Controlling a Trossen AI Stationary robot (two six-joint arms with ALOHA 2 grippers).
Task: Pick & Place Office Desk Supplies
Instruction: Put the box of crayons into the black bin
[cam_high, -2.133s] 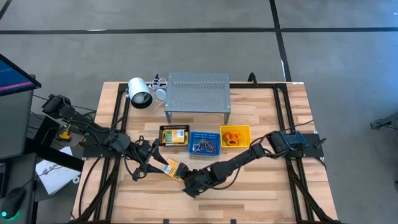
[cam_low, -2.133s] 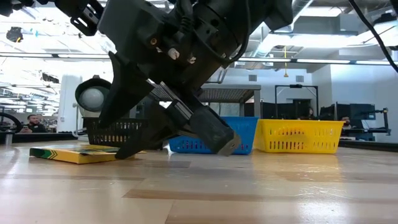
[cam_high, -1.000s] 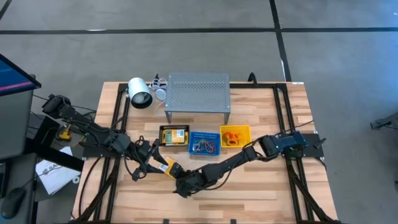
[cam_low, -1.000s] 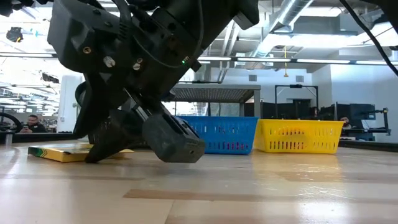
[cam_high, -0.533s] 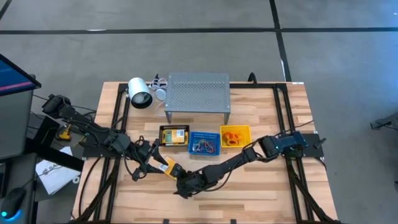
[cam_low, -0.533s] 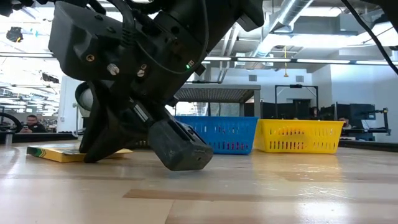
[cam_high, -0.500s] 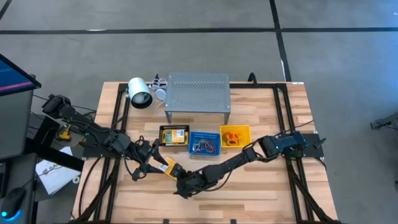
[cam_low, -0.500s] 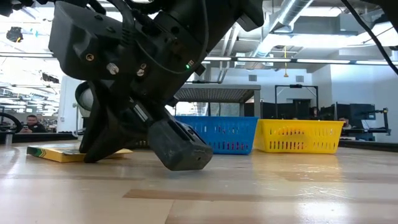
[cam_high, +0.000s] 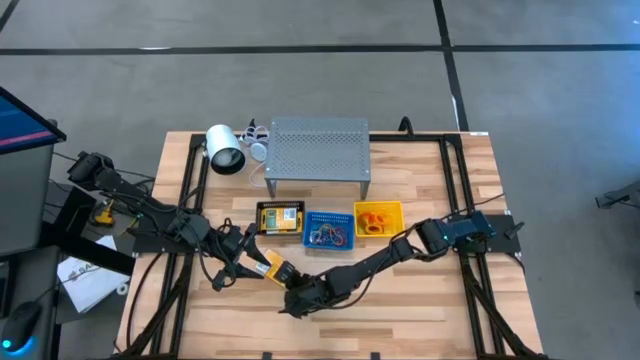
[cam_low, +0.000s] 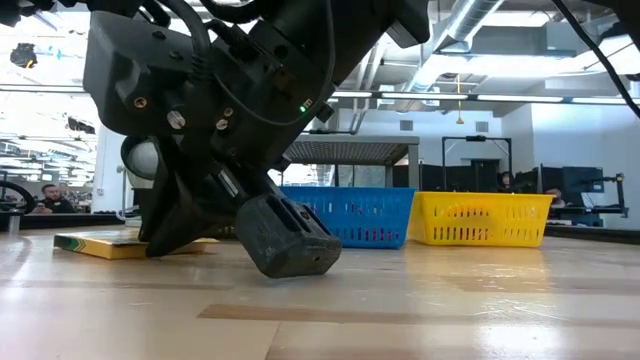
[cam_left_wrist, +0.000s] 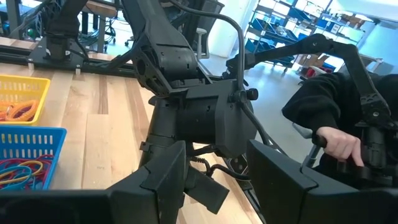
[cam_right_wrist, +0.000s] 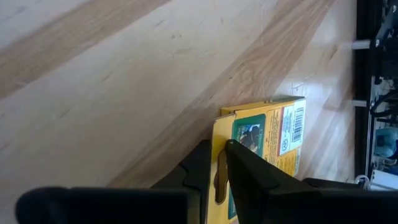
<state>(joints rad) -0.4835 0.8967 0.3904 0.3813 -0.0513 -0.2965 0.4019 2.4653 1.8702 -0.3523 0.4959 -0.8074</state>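
Right gripper (cam_right_wrist: 214, 163) pinches a crayon pack (cam_high: 268, 267) just in front of the black basket (cam_high: 279, 218).

Beside the black basket, which holds a yellow pack, the blue basket (cam_high: 328, 229) contains coloured band loops and the yellow basket (cam_high: 379, 218) orange loops. The left gripper (cam_left_wrist: 214, 180) hangs beside the pack, fingers spread. The grey shelf (cam_high: 318, 146) stands behind the baskets; bare table (cam_high: 420, 310) lies toward the front edge.

An open robotics lab or industrial workspace: bare concrete floor (cam_high: 300, 80) around the wooden surface (cam_high: 420, 300), exposed ceiling ducts (cam_low: 470, 25) and strip lights, racks of blue bins (cam_left_wrist: 283, 15), a person (cam_low: 45, 195) seated far left.
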